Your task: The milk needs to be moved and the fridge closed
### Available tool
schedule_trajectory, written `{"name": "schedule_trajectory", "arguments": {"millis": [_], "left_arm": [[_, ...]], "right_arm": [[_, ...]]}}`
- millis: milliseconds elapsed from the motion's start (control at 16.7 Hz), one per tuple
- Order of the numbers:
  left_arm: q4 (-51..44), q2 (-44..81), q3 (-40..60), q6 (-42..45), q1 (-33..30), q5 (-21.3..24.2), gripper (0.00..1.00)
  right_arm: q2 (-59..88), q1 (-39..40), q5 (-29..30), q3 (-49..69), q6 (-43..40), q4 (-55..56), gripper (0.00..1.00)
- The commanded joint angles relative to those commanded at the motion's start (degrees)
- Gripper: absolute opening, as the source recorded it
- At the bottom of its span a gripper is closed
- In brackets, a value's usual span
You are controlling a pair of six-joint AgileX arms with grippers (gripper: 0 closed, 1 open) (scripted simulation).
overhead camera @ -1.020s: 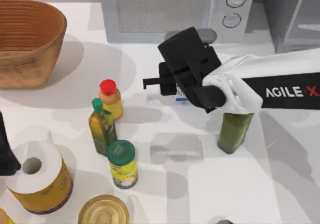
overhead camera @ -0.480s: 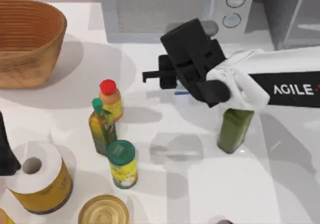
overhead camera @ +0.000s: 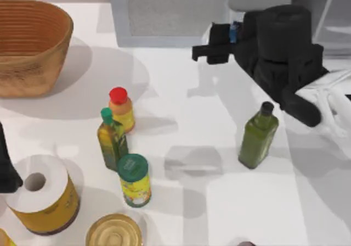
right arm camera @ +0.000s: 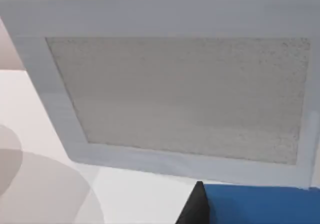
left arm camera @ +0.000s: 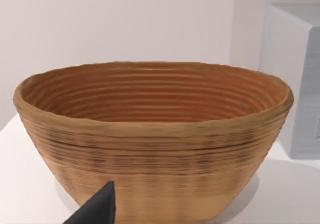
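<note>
The right claw [overhead camera: 237, 37] grips the milk [overhead camera: 234, 33], mostly hidden, before the microwave [overhead camera: 170, 12]. The basket [left arm camera: 152, 134] holds nothing.

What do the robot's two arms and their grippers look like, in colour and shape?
The right gripper is matte black and blocky, with slim black fingers, on a bulky black wrist; behind it the right arm has a white, rounded shell. Of the left arm, a black part shows at the top view's left edge, and a dark pointed fingertip appears in the left wrist view.
</note>
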Motion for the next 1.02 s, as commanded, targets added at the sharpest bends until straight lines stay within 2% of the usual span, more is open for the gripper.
{"name": "schedule_trajectory", "arguments": {"millis": [300,600,720,1020], "left_arm": [[0.0,0.0,0.0,0.0,0.0,0.0,1.0],[0.0,0.0,0.0,0.0,0.0,0.0,1.0],[0.0,0.0,0.0,0.0,0.0,0.0,1.0],[0.0,0.0,0.0,0.0,0.0,0.0,1.0]], "right_arm": [[-9.81,-14.03,-7.5,-16.97,-8.26,22.47,0.0],[-15.8,-28.36,-11.34,-31.06,-12.97,32.66,0.0],[-16.76,-31.04,-11.89,-33.68,-13.54,34.34,0.0],[-16.62,-31.22,-11.86,-33.9,-13.5,34.39,0.0]]}}
